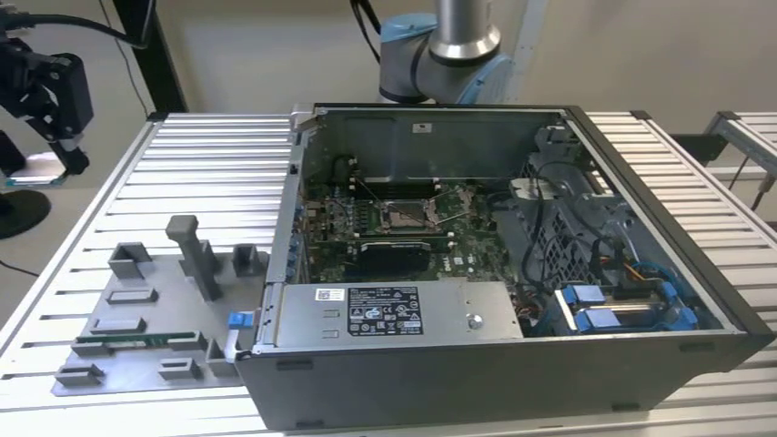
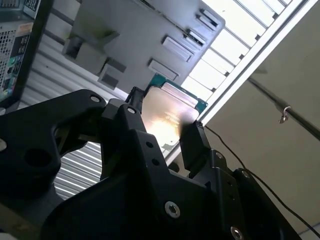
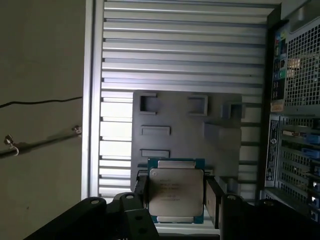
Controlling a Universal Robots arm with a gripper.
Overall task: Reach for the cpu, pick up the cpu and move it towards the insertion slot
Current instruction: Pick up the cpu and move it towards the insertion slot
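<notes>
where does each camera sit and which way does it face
Exterior view: off the arm, high, looking down into the open grey computer case on the ribbed metal table; the arm's silver-and-blue joint shows behind it.
First wrist view: on the wrist, facing down past the black gripper onto the grey fixture tray.
Second wrist view: on the wrist, slanting along the gripper.
Shared: both wrist views show the gripper shut on the silvery square cpu.

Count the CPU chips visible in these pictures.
1. The cpu is held in the shut gripper, seen in both wrist views. Others could be hidden inside the computer case.
</notes>
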